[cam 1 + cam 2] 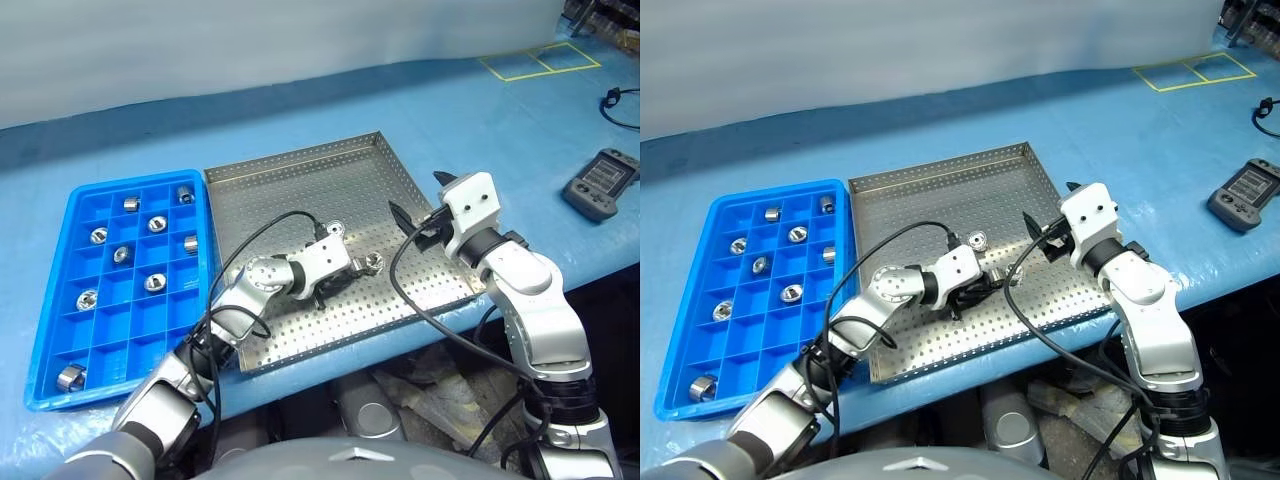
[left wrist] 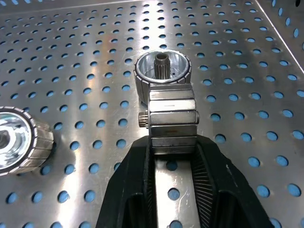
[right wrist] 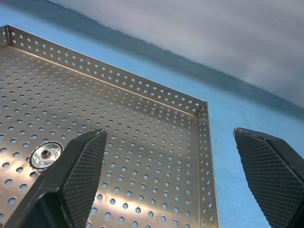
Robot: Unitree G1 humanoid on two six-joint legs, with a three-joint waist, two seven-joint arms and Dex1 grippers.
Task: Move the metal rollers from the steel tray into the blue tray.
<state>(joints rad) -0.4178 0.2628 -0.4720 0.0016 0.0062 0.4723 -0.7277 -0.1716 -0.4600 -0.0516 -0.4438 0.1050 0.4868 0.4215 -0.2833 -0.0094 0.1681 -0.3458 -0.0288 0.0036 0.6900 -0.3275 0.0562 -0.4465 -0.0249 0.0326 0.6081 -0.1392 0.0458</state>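
Metal rollers are split between the two trays: nine lie in compartments of the blue tray (image 1: 60, 255), at the left end of the tabletop (image 1: 300, 110), and three are seen on the steel tray (image 1: 300, 175) beside it. One roller (image 2: 172, 124) is clamped on its sides between the two black fingers (image 2: 213, 180) of the left gripper (image 2: 172, 156), low over the perforated floor near the tray's middle. A second roller (image 2: 161, 76) stands on end just beyond the held one, touching or almost touching it, and a third roller (image 2: 19, 140) lies apart to one side. The right gripper (image 3: 168, 166) is held with its jaws wide apart and empty above the right rim of the steel tray, toward its far end. The step in hand is judged to be a short shift of the clamped roller within the steel tray, where it is to be let go. It is best lifted straight up before any sideways travel, so that the neighbouring roller is not knocked or dragged. On a later carry to the blue tray, the low rims of both trays should be cleared with room to spare. An empty compartment should be chosen, and the roller lowered well into it before the fingers are parted, since a drop from height could send it bouncing into another cell.
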